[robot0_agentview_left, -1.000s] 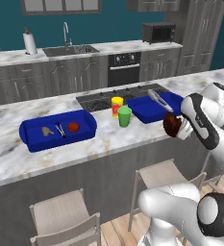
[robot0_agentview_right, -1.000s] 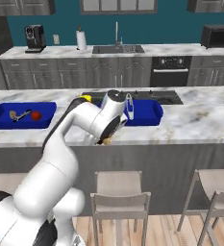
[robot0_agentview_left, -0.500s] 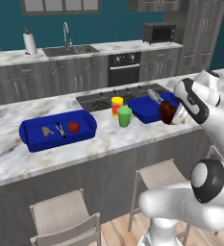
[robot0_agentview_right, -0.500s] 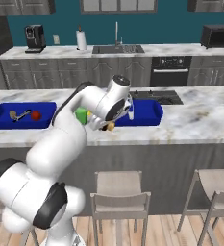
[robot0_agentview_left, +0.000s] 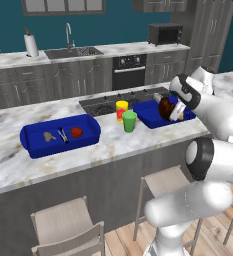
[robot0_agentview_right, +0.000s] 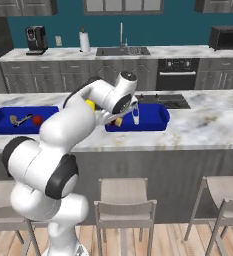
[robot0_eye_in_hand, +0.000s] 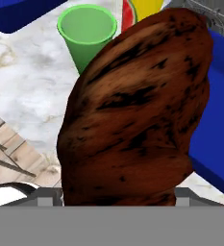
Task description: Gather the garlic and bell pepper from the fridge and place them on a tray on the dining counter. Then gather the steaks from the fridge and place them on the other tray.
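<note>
Robot's hand (robot0_agentview_left: 172, 111) grips the dark brown steak (robot0_agentview_left: 165, 107) above the right blue tray (robot0_agentview_left: 149, 113) on the marble worktop (robot0_agentview_left: 113, 145). Left of that tray stand a green cup (robot0_agentview_left: 129, 121) and a yellow cup (robot0_agentview_left: 121, 108). Farther left, another blue tray (robot0_agentview_left: 35, 143) holds the garlic (robot0_agentview_left: 49, 136), red bell pepper (robot0_agentview_left: 76, 132) and a small dark utensil (robot0_agentview_left: 62, 135).

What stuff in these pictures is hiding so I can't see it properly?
- The claw's fingertips: in the hand view the brown steak covers them.
- The right tray: in the left base view the steak and arm hide its middle, so what lies there is unclear.
- The yellow cup: the green cup hides its lower part.
- The thin dark thing in the left tray: too small to name.
</note>
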Controlling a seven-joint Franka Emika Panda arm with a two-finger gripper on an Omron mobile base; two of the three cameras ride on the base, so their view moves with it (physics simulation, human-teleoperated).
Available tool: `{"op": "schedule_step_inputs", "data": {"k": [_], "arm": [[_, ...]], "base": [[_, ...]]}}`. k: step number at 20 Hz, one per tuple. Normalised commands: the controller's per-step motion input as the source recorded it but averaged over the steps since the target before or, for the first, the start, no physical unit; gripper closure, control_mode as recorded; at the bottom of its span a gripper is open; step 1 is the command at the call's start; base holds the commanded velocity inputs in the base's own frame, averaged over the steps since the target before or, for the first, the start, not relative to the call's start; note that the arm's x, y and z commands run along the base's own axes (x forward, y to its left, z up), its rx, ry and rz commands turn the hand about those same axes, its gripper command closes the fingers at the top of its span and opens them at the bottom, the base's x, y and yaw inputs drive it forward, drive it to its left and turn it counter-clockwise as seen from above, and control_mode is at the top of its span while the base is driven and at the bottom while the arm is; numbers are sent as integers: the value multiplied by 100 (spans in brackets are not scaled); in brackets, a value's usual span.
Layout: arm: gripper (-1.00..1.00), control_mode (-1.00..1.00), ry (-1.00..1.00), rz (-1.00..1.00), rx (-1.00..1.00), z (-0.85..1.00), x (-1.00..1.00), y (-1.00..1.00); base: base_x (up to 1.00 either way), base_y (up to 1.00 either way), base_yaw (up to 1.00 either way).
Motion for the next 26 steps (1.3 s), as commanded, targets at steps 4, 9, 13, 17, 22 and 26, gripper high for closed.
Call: {"op": "schedule_step_inputs", "data": {"k": [4,9,13,17,22,26], "arm": [[100,-100,0,0,0,0,75,-1],[100,-100,3,3,0,0,70,-1],[100,-100,5,6,0,-9,67,-1],[100,-100,8,8,0,-29,56,-3],[100,-100,7,6,0,-30,50,0],[100,-100,5,5,0,-22,62,0]], "base": [[0,0,0],[0,0,0],[0,0,0],[0,0,0],[0,0,0],[0,0,0]]}}
